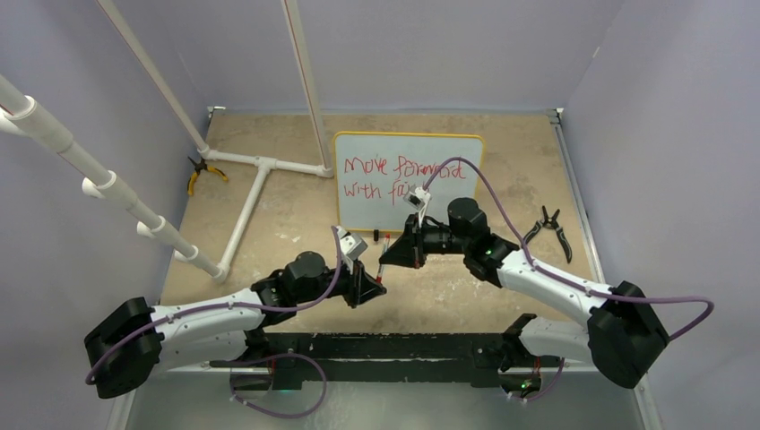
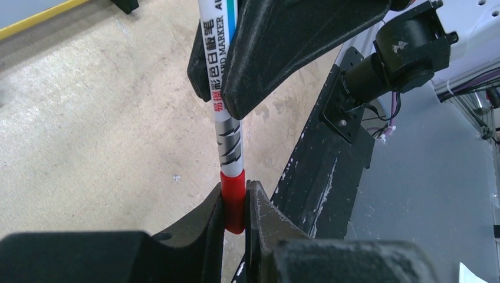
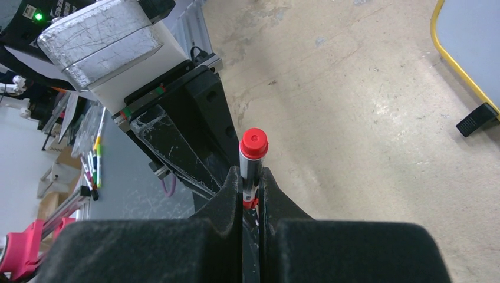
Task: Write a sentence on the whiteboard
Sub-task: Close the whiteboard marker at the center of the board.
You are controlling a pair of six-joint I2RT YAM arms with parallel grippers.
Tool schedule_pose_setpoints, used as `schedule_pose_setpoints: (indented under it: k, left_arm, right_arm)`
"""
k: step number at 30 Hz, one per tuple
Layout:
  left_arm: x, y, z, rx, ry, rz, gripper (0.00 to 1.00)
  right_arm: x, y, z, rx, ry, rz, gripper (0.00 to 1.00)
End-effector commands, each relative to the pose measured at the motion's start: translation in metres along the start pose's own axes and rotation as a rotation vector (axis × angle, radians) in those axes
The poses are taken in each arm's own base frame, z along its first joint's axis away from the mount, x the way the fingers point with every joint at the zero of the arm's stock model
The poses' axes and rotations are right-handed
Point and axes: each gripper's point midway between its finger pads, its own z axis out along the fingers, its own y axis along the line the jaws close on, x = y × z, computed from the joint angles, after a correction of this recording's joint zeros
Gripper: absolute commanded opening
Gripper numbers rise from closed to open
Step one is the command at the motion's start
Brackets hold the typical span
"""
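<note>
At the far middle of the desk point(image 1: 296, 219) sits the whiteboard point(image 1: 358, 213), a small white rectangle with rounded corners and a thin yellow-orange frame. It's just beyond both arms. The sentence point(image 1: 399, 167) is on it in thin red handwriting over two lines. The top line reads roughly "Move forward". The second starts "with fai" and then the right wrist and its purple cable point(image 1: 484, 184) cover the rest, so I can't read the end. The desk surface is a mottled beige, kind of stone-looking with scuffs and pale patches. Both tools meet in front of the board on one marker point(image 2: 227, 127), a slim round barrel in white and grey with printed lettering and a zigzag graphic. The left tool point(image 2: 236, 205) is clamped on the glossy red cap point(image 2: 233, 187). Its matte black fingers point(image 2: 200, 219) are wedge-shaped, and the right-hand one is scratched and flecked white. The right tool point(image 3: 252, 190) is pinched tight on the barrel further along. From its own camera you see a round red end with a little dimple poking out from between the black pads. Off to the sides lie yellow-handled pliers point(image 1: 204, 174) near the left wall and black-handled pliers point(image 1: 553, 228) to the right of the board. A white plastic pipe frame point(image 1: 255, 184) lies on the desk left of the board.
</note>
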Motion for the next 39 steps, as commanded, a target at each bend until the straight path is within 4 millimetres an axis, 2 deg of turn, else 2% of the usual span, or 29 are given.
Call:
schedule_pose_setpoints:
  k: [1, 9, 25, 30, 33, 35, 36, 38, 39]
  left_arm:
    - [-0.102, -0.045, -0.009, 0.138, -0.309, 0.107, 0.0]
    - [-0.116, -0.046, -0.011, 0.152, -0.32, 0.148, 0.0]
    - [-0.14, -0.036, -0.021, 0.159, -0.364, 0.186, 0.0]
    - [-0.132, -0.027, -0.016, 0.137, -0.323, 0.153, 0.0]
    - [-0.118, -0.009, -0.012, 0.061, -0.261, 0.106, 0.01]
    - [-0.109, 0.009, -0.011, -0.028, -0.226, 0.068, 0.17]
    - [-0.106, 0.019, -0.012, -0.079, -0.207, 0.048, 0.33]
    - [-0.101, 0.035, -0.015, -0.162, -0.173, 0.019, 0.49]
    - [-0.099, 0.041, -0.017, -0.197, -0.162, 0.003, 0.54]
  right_arm:
    - [0.056, 0.006, -0.002, -0.06, 0.174, 0.105, 0.0]
    - [0.075, 0.008, 0.002, -0.075, 0.238, 0.146, 0.0]
    - [0.09, 0.009, 0.003, -0.086, 0.302, 0.196, 0.0]
    - [0.069, 0.006, 0.006, -0.026, 0.245, 0.187, 0.0]
    - [0.042, -0.002, 0.006, 0.091, 0.146, 0.197, 0.0]
    - [0.023, -0.015, 0.003, 0.201, 0.078, 0.193, 0.0]
    - [0.014, -0.022, 0.001, 0.258, 0.045, 0.188, 0.0]
    - [0.005, -0.038, -0.007, 0.366, 0.007, 0.202, 0.0]
    - [0.001, -0.048, -0.011, 0.42, -0.016, 0.207, 0.0]
